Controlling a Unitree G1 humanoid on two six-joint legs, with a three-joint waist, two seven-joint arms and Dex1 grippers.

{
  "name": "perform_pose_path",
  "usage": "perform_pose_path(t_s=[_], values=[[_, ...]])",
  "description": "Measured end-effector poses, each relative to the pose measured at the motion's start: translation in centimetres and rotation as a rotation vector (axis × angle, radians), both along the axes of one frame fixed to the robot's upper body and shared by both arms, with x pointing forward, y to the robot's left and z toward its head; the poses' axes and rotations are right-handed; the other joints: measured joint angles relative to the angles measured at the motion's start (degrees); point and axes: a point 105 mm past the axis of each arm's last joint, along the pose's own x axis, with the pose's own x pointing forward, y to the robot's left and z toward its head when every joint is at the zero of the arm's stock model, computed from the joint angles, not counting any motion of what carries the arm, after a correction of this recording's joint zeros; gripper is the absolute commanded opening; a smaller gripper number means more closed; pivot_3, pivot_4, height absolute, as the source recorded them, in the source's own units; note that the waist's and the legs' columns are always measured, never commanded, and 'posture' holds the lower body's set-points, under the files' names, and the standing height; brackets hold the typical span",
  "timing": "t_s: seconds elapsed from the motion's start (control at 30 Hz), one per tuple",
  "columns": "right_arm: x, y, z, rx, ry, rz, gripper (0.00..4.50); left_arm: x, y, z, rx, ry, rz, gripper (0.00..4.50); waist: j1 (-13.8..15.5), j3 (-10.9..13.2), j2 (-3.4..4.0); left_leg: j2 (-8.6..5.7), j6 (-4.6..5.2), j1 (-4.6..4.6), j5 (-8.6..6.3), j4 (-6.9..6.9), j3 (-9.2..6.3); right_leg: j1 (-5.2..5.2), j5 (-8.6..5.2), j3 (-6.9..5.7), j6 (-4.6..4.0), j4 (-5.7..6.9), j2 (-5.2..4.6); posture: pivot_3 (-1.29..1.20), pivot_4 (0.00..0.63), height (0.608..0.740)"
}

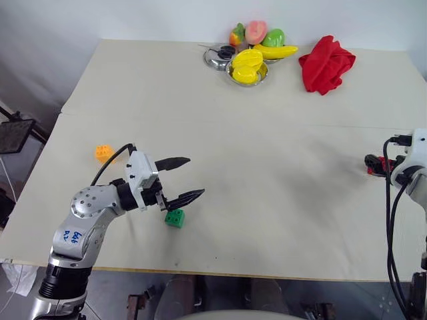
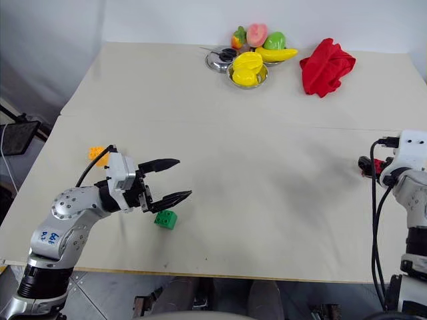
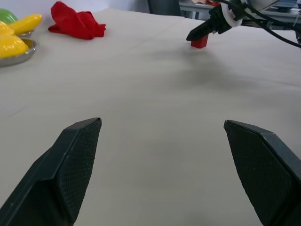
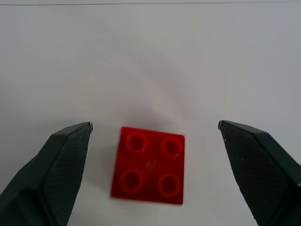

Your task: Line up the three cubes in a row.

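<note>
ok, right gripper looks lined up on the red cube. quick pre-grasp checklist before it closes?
1. Right gripper open: ok, both fingers stand wide apart.
2. Red cube between the fingers: ok, it sits in the gap, clear of both, studs up.
3. Red cube square to the fingers: ok, only slightly turned.
4. Left gripper empty and out of the way: ok, open, hovering by the green cube, far across the table.
5. Orange cube and green cube free on the table: ok, both loose on the left side, apart from each other.
6. Fingers low enough to grip the cube's sides: cannot tell.
</note>
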Motion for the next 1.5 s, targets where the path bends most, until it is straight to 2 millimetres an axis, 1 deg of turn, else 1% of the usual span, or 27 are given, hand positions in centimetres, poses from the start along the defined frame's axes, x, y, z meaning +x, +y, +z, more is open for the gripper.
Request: perform_pose_path(t_s=[0.13, 0.2, 0.23, 0.33, 0.4, 0.43, 0.5, 0.6, 0.63, 0.67, 0.73, 0.77, 0.83, 0.9, 1.03, 1.1, 1.2, 1.3, 1.43, 1.5], values=[[0.4, 0.8, -0.8, 0.005, 0.035, 0.049, 2.59, 0.1, 0.7, 0.2, 0.018, -0.008, 0.024, 4.5, -0.1, 0.0, 0.0, 0.04, -0.02, -0.01, 0.01, 0.01, -0.02, 0.0, 0.0, -0.05, 0.0, 0.0, 0.04, 0.0, 0.15, 0.74], [0.4, 1.2, -1.1, 0.022, 0.051, 0.064, 1.83, 0.1, 0.8, 0.2, 0.019, -0.005, 0.026, 4.5, -0.1, 0.0, 0.0, 0.03, -0.02, -0.03, 0.01, 0.01, -0.02, 0.0, 0.0, -0.05, 0.01, 0.0, 0.04, 0.0, 0.15, 0.74], [0.4, 1.4, -1.1, 0.032, 0.052, 0.066, 1.56, 0.1, 0.8, 0.2, 0.02, -0.004, 0.027, 4.5, -0.1, 0.0, 0.0, 0.03, -0.02, -0.04, 0.01, 0.01, -0.04, 0.0, 0.0, -0.06, 0.01, 0.0, 0.04, 0.0, 0.15, 0.74], [0.2, 1.8, -0.5, 0.057, 0.03, 0.076, 1.54, 0.1, 0.8, 0.2, 0.025, -0.005, 0.028, 4.5, 0.0, 0.0, 0.0, 0.04, -0.02, -0.06, 0.01, 0.02, -0.08, 0.0, 0.0, -0.11, 0.01, -0.02, 0.04, 0.0, 0.15, 0.74], [0.1, 2.7, -0.1, 0.055, 0.008, 0.148, 1.54, 0.1, 0.8, 0.2, 0.027, -0.006, 0.028, 4.5, 0.1, 0.0, 0.0, 0.04, -0.03, -0.08, 0.01, 0.02, -0.1, 0.0, 0.0, -0.14, 0.01, -0.03, 0.05, 0.0, 0.15, 0.74], [0.1, 3.5, 0.0, 0.064, -0.003, 0.214, 1.54, 0.1, 0.8, 0.2, 0.028, -0.006, 0.029, 4.5, 0.0, 0.0, 0.0, 0.04, -0.03, -0.1, 0.01, 0.02, -0.11, 0.0, 0.0, -0.15, 0.01, -0.05, 0.05, 0.0, 0.15, 0.74], [-0.2, 6.1, 0.7, 0.048, -0.026, 0.437, 1.54, 0.2, 0.8, 0.3, 0.029, -0.012, 0.026, 4.5, 0.0, 0.0, 0.02, 0.02, -0.03, -0.11, 0.02, 0.03, -0.1, -0.01, 0.01, -0.15, 0.04, -0.07, 0.06, 0.0, 0.15, 0.74], [-1.6, 11.1, 2.9, -0.042, -0.087, 0.895, 1.54, 0.4, 0.8, 0.4, 0.031, -0.015, 0.028, 4.5, 0.0, 0.0, 0.06, 0.02, -0.03, -0.11, 0.01, 0.03, -0.12, 0.01, 0.02, -0.17, 0.07, -0.1, 0.1, 0.0, 0.15, 0.74], [-2.1, 12.2, 3.5, -0.082, -0.105, 1.018, 1.54, 0.5, 0.8, 0.5, 0.032, -0.018, 0.026, 4.5, 0.0, 0.0, 0.04, 0.02, -0.03, -0.11, 0.01, 0.05, -0.12, 0.01, 0.03, -0.17, 0.08, -0.11, 0.1, 0.0, 0.15, 0.74], [-3.0, 13.5, 3.7, -0.128, -0.114, 1.178, 1.54, 0.6, 0.8, 0.7, 0.031, -0.023, 0.025, 4.5, 0.0, 0.0, 0.03, -0.05, -0.03, -0.09, 0.01, 0.05, -0.12, 0.04, 0.03, -0.17, 0.1, -0.13, 0.11, 0.0, 0.15, 0.74], [-4.3, 15.3, 3.2, -0.19, -0.091, 1.423, 1.54, 0.8, 0.9, 0.7, 0.031, -0.024, 0.024, 4.5, 0.0, 0.0, 0.0, -0.01, -0.03, -0.06, 0.01, 0.06, -0.13, 0.07, 0.03, -0.17, 0.1, -0.12, 0.11, 0.0, 0.15, 0.74], [-4.8, 15.9, 2.3, -0.206, -0.045, 1.528, 1.54, 0.9, 1.0, 0.6, 0.03, -0.019, 0.025, 4.5, -0.1, 0.1, -0.03, 0.03, -0.03, -0.06, 0.01, 0.08, -0.13, 0.07, 0.04, -0.17, 0.1, -0.12, 0.11, 0.0, 0.15, 0.74], [-5.2, 16.1, 0.6, -0.193, 0.053, 1.632, 1.54, 0.9, 1.0, 0.5, 0.031, -0.015, 0.021, 4.5, 0.0, 0.1, -0.05, 0.03, -0.03, -0.07, 0.01, 0.11, -0.14, 0.07, 0.04, -0.16, 0.1, -0.1, 0.1, 0.0, 0.15, 0.74], [-4.9, 16.1, -0.4, -0.172, 0.11, 1.685, 1.54, 0.8, 0.9, 0.5, 0.031, -0.015, 0.015, 4.5, -0.1, 0.1, -0.06, 0.05, -0.03, -0.08, 0.02, 0.13, -0.15, 0.07, 0.03, -0.17, 0.1, -0.1, 0.09, 0.0, 0.15, 0.74], [-3.4, 15.3, -1.1, -0.189, 0.122, 1.69, 1.54, 0.7, 1.0, 0.5, 0.035, 0.004, 0.003, 4.5, -0.3, 0.1, -0.08, 0.07, -0.06, -0.11, 0.03, 0.14, -0.28, 0.09, 0.03, -0.31, 0.08, -0.11, 0.09, 0.0, 0.15, 0.74], [-3.0, 15.0, -1.6, -0.182, 0.105, 1.694, 1.54, 0.7, 1.5, 0.6, 0.055, 0.01, 0.011, 4.5, -0.4, 0.1, -0.08, 0.07, -0.06, -0.14, 0.04, 0.15, -0.32, 0.09, 0.03, -0.35, 0.08, -0.12, 0.09, 0.0, 0.15, 0.74], [-2.9, 14.9, -2.8, -0.232, 0.106, 1.735, 1.54, 0.7, 2.3, 1.1, 0.055, 0.0, 0.034, 4.5, -0.9, 0.1, -0.08, 0.05, -0.07, -0.19, 0.04, 0.19, -0.4, 0.1, 0.03, -0.42, 0.08, -0.11, 0.08, 0.0, 0.15, 0.74], [-2.2, 15.4, -2.7, -0.26, 0.09, 1.757, 1.54, 0.6, 2.7, 1.3, 0.07, 0.004, 0.039, 4.5, -1.2, 0.1, -0.08, 0.09, -0.07, -0.21, 0.04, 0.31, -0.45, 0.14, 0.03, -0.44, 0.08, -0.08, 0.08, 0.0, 0.15, 0.74], [-1.8, 15.9, -2.8, -0.303, 0.084, 1.794, 1.54, 0.4, 3.0, 1.5, 0.08, -0.002, 0.04, 4.5, -1.5, 0.1, -0.08, 0.14, -0.1, -0.21, 0.05, 0.44, -0.5, 0.17, 0.02, -0.47, 0.07, -0.01, 0.09, 0.0, 0.15, 0.74], [-1.7, 16.2, -2.8, -0.329, 0.081, 1.816, 2.27, 0.4, 3.0, 1.6, 0.081, -0.004, 0.038, 4.5, -1.8, 0.1, -0.08, 0.15, -0.11, -0.21, 0.05, 0.49, -0.52, 0.18, 0.02, -0.47, 0.07, 0.03, 0.09, 0.0, 0.15, 0.74]])
